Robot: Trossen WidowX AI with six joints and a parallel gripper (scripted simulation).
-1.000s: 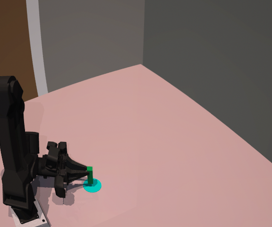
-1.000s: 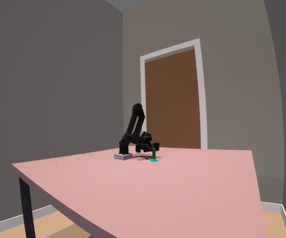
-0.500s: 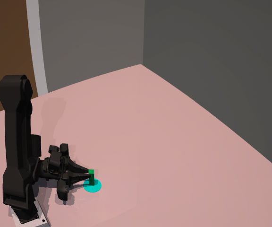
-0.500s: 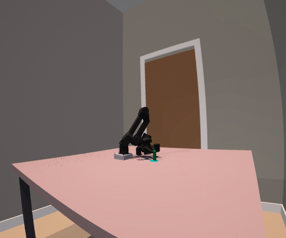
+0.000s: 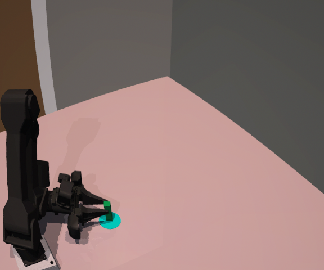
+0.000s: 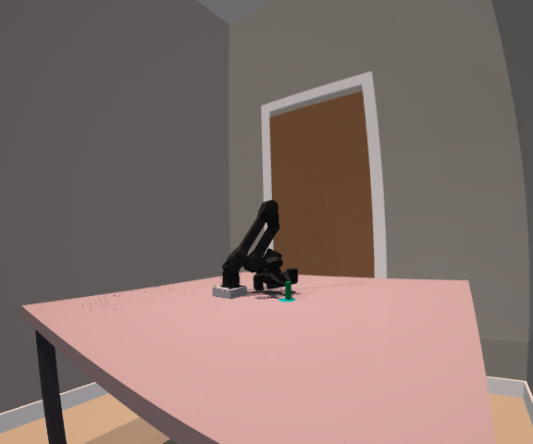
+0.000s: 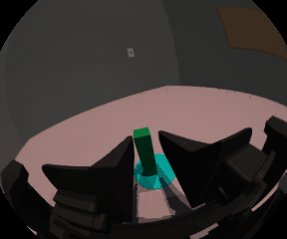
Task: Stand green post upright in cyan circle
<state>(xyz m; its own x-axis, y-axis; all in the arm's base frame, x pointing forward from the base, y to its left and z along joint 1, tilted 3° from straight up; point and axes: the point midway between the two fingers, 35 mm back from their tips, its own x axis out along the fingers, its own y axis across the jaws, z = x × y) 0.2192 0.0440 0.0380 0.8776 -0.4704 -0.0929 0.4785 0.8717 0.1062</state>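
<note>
The green post (image 5: 108, 216) (image 6: 288, 290) (image 7: 145, 155) stands upright with its foot inside the cyan circle (image 5: 116, 222) (image 7: 164, 167). In the top view the foot is near the circle's middle, and cyan shows around it. My gripper (image 5: 107, 206) (image 7: 145, 136) is partly open, with one fingertip on each side of the post's upper part. In the wrist view a gap shows between the post and the right finger, and a much narrower one at the left finger. The fingers reach in low and nearly level from the arm's side.
The arm's pale base plate (image 5: 50, 255) (image 6: 229, 291) sits on the pink table (image 5: 202, 185) (image 6: 353, 344), behind the gripper. The arm's links rise above the base. Grey walls and a brown door (image 6: 321, 191) stand beyond the table.
</note>
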